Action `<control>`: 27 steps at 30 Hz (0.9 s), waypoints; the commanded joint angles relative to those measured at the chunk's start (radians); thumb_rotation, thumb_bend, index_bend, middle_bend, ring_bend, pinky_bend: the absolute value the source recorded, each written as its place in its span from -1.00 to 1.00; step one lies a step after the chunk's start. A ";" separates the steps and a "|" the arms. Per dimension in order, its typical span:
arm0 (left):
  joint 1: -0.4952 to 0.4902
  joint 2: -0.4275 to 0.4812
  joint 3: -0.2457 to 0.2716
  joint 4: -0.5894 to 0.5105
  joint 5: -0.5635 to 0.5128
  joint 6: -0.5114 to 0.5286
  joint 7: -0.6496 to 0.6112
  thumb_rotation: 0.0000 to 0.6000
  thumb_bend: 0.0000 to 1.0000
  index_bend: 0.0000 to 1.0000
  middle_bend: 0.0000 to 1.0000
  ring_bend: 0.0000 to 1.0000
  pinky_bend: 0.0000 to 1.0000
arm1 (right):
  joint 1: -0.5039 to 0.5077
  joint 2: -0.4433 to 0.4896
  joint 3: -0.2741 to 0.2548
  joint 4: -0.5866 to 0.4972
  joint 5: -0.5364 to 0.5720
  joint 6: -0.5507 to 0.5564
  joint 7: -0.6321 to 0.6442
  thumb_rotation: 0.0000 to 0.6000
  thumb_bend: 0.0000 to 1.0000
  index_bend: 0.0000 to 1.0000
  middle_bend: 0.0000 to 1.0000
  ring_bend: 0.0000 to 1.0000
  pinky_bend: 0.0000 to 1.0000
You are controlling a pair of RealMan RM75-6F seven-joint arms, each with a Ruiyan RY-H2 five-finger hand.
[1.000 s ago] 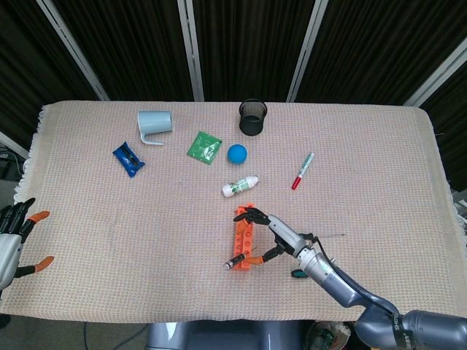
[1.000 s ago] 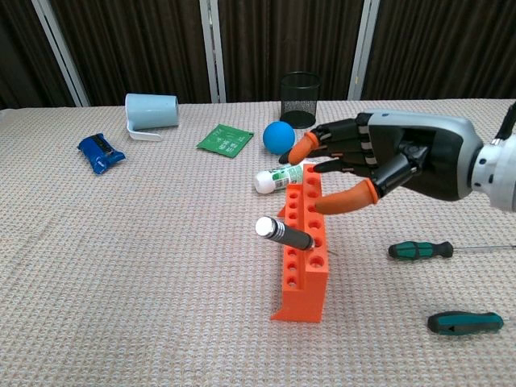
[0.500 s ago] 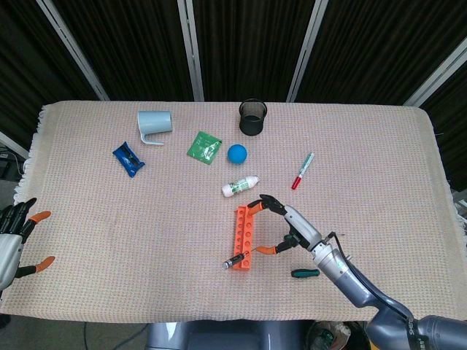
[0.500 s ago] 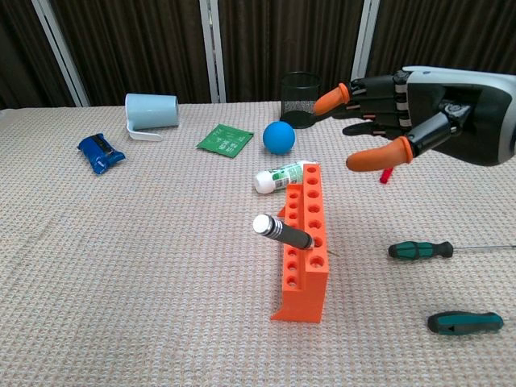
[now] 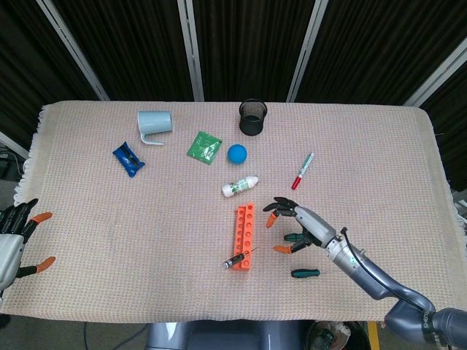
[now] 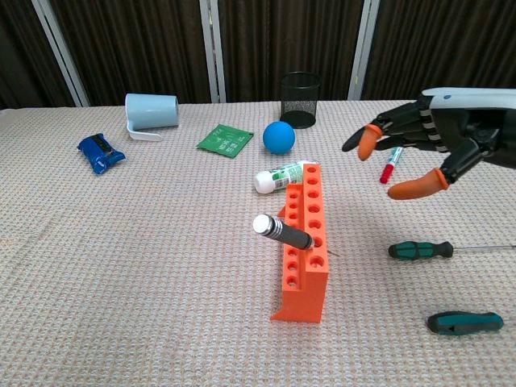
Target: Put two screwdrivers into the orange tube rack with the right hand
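Withdrawn from above the orange tube rack [image 6: 305, 242], the right hand [image 6: 427, 149] is now raised clear of it, fingers spread and nothing held.

One screwdriver [image 6: 284, 233] is already lodged in the rack at a slant, handle tilted away from the hand. Two green-handled screwdrivers are left on the cloth: one [image 6: 421, 250] is seen just below the hand in the chest view, the other [image 6: 465, 322] lies nearer the robot. The nearer-lying tool is judged the next target; the hand is best lowered over its handle, closed across the thick grip rather than the thin shaft, and the tip then brought upright over a free hole. The left hand [image 5: 13, 237] is kept open at the table's left edge, well apart.
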State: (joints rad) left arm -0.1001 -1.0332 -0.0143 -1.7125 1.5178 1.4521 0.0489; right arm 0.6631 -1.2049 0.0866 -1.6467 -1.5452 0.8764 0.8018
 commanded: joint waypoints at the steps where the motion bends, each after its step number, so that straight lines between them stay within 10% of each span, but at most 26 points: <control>1: -0.002 -0.002 -0.001 -0.001 0.004 0.000 0.003 1.00 -0.78 -0.56 -1.00 -1.00 -1.00 | -0.006 0.008 -0.009 0.099 0.070 -0.022 -0.236 1.00 -0.70 -0.11 -0.60 -1.00 -0.98; 14: -0.004 0.000 0.001 -0.014 0.021 0.009 0.023 1.00 -0.78 -0.56 -1.00 -1.00 -1.00 | -0.025 -0.194 -0.023 0.259 0.330 0.002 -0.940 1.00 -0.70 -0.11 -0.64 -1.00 -1.00; 27: -0.005 -0.001 -0.001 -0.004 0.007 0.000 0.017 1.00 -0.78 -0.56 -1.00 -1.00 -1.00 | -0.016 -0.233 -0.043 0.217 0.462 -0.007 -1.198 1.00 -0.70 -0.09 -0.67 -1.00 -1.00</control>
State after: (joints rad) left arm -0.1044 -1.0338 -0.0148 -1.7171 1.5255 1.4537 0.0663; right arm 0.6492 -1.4414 0.0496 -1.4043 -1.0962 0.8649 -0.3744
